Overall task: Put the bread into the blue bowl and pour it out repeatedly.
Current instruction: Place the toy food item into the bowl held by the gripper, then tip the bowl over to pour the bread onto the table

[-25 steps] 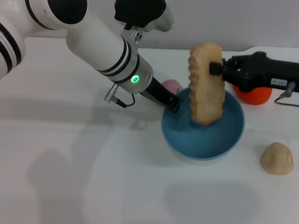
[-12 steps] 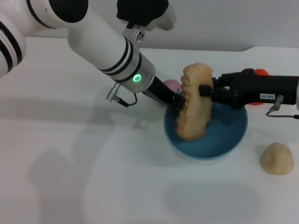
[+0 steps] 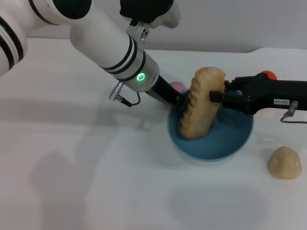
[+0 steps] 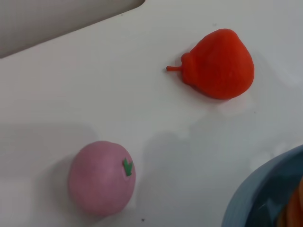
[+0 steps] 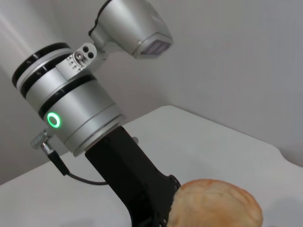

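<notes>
your right gripper (image 3: 214,96) is opening its jaws to let go of the bread (image 3: 200,109), which stands tilted with its lower end down inside the blue bowl (image 3: 230,146) on the desk (image 3: 96,182). your left gripper (image 3: 180,103) sits at the bowl's far rim; you cannot tell how its jaws stand.

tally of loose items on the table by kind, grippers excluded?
Bread: 1, being let go by the right gripper in the bowl
Blue bowl: 1
Pink fruit: 1
Red fruit: 1
Tan round lump: 1
Total: 5
</notes>
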`<state>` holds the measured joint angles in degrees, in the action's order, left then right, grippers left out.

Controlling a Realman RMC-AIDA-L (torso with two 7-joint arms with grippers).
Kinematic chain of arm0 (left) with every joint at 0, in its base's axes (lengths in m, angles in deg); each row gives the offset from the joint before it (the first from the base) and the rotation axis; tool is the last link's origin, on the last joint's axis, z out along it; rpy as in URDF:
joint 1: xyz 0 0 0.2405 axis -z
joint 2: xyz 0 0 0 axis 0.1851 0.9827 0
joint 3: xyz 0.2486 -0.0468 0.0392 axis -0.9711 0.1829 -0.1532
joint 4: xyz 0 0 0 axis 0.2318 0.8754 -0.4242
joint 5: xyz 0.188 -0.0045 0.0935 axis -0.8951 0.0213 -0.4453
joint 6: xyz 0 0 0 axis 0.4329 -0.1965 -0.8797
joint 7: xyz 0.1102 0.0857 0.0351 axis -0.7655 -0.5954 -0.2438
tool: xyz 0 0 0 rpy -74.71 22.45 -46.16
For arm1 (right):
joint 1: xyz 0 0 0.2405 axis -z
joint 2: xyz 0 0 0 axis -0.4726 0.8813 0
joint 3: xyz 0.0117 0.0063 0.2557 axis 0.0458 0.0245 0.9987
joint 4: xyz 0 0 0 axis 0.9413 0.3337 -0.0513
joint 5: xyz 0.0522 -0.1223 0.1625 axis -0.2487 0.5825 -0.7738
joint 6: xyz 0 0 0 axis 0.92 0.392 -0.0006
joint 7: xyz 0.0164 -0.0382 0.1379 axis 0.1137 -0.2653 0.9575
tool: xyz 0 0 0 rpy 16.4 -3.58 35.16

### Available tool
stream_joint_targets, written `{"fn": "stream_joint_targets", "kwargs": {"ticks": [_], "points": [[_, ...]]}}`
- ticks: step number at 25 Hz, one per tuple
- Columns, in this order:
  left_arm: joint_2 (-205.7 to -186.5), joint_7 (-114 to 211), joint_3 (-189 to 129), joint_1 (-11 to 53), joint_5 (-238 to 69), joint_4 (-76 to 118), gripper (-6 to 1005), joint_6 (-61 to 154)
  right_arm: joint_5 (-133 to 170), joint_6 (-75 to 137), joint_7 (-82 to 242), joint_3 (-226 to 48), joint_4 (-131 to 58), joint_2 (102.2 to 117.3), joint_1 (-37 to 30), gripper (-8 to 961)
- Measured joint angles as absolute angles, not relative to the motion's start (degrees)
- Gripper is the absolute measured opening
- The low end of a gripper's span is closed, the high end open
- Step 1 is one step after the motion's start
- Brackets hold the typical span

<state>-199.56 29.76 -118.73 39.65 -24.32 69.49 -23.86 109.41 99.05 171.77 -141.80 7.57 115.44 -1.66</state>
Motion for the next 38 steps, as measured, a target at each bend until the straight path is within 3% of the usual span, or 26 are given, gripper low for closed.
{"fn": "stream_joint_targets", "kwargs": {"ticks": [22,32,38], "points": [[-199.98,35.9,-119.0,44.5,-34.0,69.5,-1,-22.6,108.4,102.5,172.1,-129.3,12.2,115.61,3.8,540],[-200.28,35.9,-130.4,46.0,-31.4,69.4,-2,-9.1,81.9,109.3,160.9,-114.0,3.1,115.53,15.5,541],[-200.29,36.0,-135.1,46.2,-30.9,68.9,-2,-2.1,80.8,110.2,160.7,-111.3,-1.7,115.52,18.0,540]]}}
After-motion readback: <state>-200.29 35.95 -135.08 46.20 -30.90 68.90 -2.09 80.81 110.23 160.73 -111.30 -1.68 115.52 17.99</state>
